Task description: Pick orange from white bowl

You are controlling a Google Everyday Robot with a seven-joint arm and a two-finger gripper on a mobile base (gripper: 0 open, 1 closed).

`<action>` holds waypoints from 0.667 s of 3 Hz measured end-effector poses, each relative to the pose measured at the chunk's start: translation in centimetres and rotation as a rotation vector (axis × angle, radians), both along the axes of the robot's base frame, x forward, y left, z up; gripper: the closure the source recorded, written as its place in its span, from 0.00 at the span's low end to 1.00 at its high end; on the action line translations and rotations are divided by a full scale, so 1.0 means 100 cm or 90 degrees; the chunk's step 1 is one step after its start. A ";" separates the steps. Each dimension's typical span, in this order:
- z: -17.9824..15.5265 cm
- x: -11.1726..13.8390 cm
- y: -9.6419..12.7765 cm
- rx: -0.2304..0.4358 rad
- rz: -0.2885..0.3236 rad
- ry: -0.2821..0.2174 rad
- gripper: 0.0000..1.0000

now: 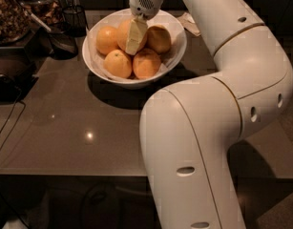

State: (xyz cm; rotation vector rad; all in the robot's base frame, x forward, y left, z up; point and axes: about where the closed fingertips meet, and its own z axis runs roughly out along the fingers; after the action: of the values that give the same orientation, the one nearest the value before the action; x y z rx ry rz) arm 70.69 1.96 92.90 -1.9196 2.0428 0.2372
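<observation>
The white bowl stands at the back of the dark table and holds five oranges on a paper lining. My gripper reaches down from above into the middle of the bowl. It sits right against the back-middle orange and hides part of it. Other oranges lie at back left, at right, at front left and at front right. No orange is lifted.
A small dark wire cup and a black scoop stand left of the bowl. Jars of dried food are at the far left. A paper napkin lies behind the bowl. My arm's bulky white links fill the right side. A cable hangs at the left.
</observation>
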 end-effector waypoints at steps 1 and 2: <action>0.001 0.008 0.005 0.013 -0.002 -0.020 0.83; 0.002 0.007 0.005 0.013 -0.002 -0.020 1.00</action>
State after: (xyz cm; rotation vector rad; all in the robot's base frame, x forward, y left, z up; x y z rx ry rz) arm 71.43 2.47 93.05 -1.8949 2.0155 0.2250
